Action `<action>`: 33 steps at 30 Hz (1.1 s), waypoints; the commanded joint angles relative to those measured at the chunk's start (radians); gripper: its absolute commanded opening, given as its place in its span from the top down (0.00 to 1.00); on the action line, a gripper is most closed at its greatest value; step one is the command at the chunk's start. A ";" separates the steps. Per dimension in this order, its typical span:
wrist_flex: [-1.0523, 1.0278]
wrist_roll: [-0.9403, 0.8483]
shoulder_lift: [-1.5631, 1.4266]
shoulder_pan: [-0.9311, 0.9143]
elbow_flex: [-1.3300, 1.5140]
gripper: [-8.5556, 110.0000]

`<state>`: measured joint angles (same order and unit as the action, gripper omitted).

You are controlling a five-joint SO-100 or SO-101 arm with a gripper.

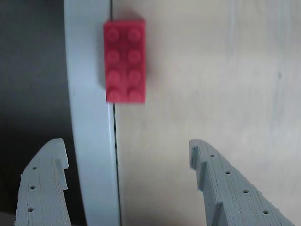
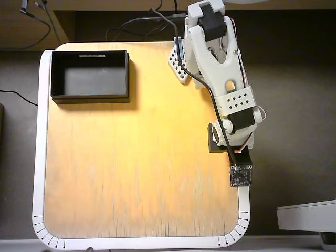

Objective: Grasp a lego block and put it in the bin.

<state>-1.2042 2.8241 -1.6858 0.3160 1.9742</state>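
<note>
In the wrist view the gripper (image 1: 129,188) is hanging with its two grey printed fingers (image 1: 44,188) spread wide apart and gripping nothing; the lego block (image 1: 124,61), red with two rows of studs, is lying ahead of the fingertips, nearer the left-hand finger as that view shows it, clear of both; it is resting across the seam between the pale wooden tabletop (image 1: 211,80) and the table's white edge band (image 1: 91,117); no lettering on the studs is legible, the picture being soft. In the overhead view the arm (image 2: 220,68) is covering the block; the bin (image 2: 90,75) is sitting well apart from the gripper at the table's far left corner, its white label (image 2: 92,55) too small to read.
</note>
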 commanded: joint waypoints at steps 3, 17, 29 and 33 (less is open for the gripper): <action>0.097 0.035 0.028 -0.029 -0.140 0.70; 0.172 0.060 0.100 -0.071 -0.141 0.70; 0.183 0.043 0.138 -0.072 -0.141 0.70; 0.186 0.041 0.155 -0.069 -0.141 0.70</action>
<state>-1.0416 2.8685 -1.5248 0.2516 1.9558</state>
